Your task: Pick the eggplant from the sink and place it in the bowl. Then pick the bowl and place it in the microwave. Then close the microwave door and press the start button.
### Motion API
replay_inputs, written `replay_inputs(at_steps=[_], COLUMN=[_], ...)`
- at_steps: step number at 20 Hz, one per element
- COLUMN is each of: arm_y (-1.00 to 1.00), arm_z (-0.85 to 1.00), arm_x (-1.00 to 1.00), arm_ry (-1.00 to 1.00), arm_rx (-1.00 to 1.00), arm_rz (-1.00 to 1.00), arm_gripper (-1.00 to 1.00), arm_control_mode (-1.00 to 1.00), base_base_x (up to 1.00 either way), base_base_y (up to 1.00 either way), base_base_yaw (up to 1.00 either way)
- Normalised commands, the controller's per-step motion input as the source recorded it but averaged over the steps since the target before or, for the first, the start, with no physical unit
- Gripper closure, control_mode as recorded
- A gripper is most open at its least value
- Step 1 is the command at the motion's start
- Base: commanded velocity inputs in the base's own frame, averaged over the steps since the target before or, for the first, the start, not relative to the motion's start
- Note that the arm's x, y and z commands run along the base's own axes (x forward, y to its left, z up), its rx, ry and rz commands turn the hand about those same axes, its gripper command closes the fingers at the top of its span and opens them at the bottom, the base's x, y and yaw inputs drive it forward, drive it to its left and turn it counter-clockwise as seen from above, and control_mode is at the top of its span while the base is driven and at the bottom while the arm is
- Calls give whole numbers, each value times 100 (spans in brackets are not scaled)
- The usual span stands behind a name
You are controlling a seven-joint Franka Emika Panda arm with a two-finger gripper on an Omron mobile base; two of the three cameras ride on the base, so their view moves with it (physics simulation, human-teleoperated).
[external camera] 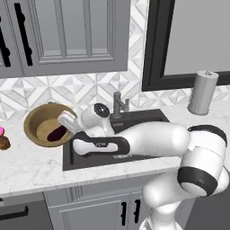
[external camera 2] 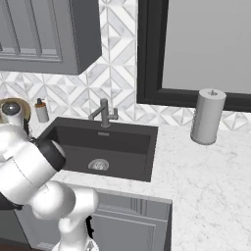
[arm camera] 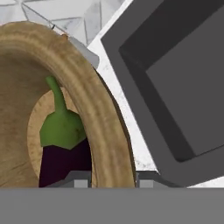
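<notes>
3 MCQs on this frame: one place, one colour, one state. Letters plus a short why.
1. Where is the eggplant?
A. in the sink
B. in the bowl
C. on the counter

2. What colour is the eggplant's stem cap?
A. green
B. red
C. white

3. How does the gripper stand to the bowl?
A. far above it
B. shut on its rim
C. open beside the faucet

Key: 1 B, it lies on the bowl's wooden floor. 2 A, green cap above the purple body. 3 B, one fingertip sits on each side of the rim, bowl beside the sink.
</notes>
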Motion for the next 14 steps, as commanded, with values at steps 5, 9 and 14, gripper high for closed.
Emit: replay_inputs(at_steps=[5,9,14], arm_y=[-50,-29,-31], arm_z=[99,94,28], arm_x=[-24,-46,-59], arm_ry=[23,20,11], arm_rx=[3,2,0], arm_rz=[-10,-3,-4], arm_gripper=[100,100,100], arm_control_mode=[-100,-100,-100], base_base_x=[0,0,0], base_base_y=[0,0,0], base_base_yaw=[0,0,0])
